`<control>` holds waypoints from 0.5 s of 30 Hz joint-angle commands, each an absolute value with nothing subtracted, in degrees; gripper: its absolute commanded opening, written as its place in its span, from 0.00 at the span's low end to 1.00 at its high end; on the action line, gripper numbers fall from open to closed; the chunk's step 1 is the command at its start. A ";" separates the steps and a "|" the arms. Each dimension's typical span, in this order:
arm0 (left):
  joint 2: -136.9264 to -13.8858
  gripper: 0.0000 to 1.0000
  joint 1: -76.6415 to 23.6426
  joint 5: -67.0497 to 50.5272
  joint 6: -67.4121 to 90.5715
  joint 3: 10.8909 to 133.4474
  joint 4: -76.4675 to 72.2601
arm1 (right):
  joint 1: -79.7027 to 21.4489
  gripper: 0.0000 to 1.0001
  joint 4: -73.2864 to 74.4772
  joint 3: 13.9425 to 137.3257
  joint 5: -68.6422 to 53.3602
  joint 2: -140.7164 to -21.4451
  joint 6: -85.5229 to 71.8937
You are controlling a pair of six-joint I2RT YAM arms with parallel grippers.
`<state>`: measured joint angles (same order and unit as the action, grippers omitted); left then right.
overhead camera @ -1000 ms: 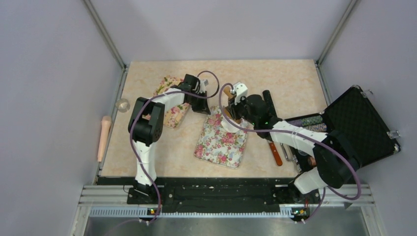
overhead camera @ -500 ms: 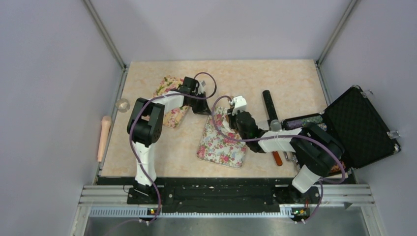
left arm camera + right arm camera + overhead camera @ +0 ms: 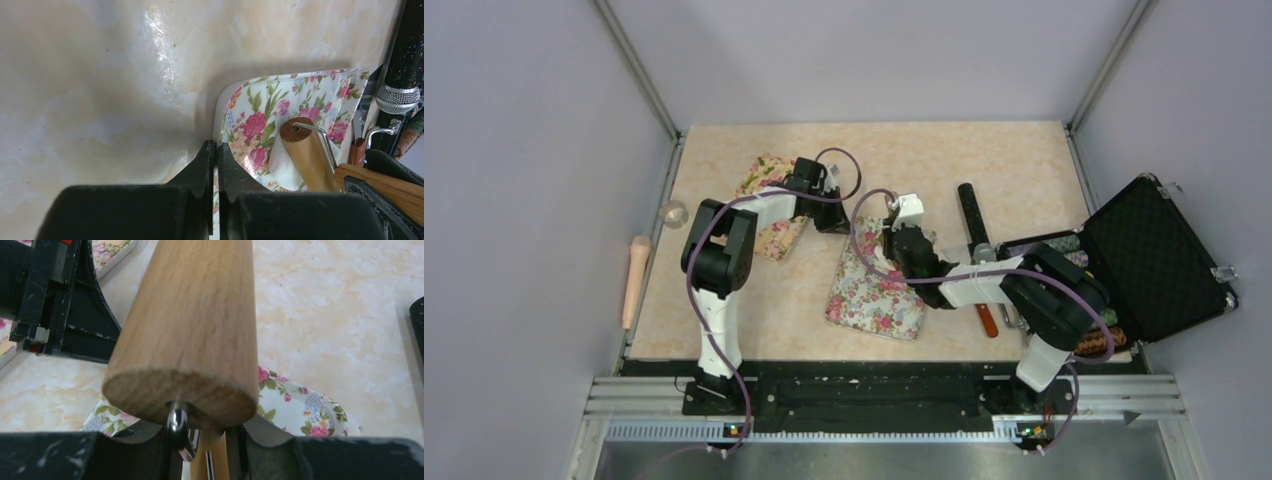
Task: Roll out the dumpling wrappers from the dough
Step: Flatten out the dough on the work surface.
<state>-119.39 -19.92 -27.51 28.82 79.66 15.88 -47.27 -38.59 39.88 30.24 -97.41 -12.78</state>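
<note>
1. Top view: the left tool (image 3: 832,218) sits at the far left corner of a floral tray (image 3: 869,300) on the tabletop (image 3: 984,160). The right tool (image 3: 892,240) is over that tray's far end, just right of the left tool. A second floral tray (image 3: 776,238) lies left of the left tool, partly under its arm; its contents cannot be made out. Well to the right of the right tool, a black case (image 3: 1159,255) stands open. Stick-like items lie along its left side, too small to identify.
2. Left wrist view: the left tool's fingers (image 3: 202,165) are closed to a thin slit, pinching the floral tray's white rim. Right of them, inside the tray, a white dumpling wrapper (image 3: 281,165) lies under the end of a wooden rolling pin (image 3: 307,157), which partly hides it.
3. Right wrist view: the right tool grips the rolling pin between its fingers. The pin juts forward from the tool, above the floral tray, towards the left tool.
</note>
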 commanded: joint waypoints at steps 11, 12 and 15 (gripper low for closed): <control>-119.28 0.00 -17.61 -24.07 30.35 77.58 15.73 | -50.93 0.00 -28.74 37.97 22.78 -105.32 -17.83; -119.22 0.00 -17.49 -24.15 30.39 77.58 15.66 | -51.01 0.00 -28.80 37.83 22.17 -105.34 -17.54; -118.82 0.00 -17.24 -24.21 30.41 77.54 15.66 | -51.38 0.00 -28.93 37.71 20.28 -105.36 -16.98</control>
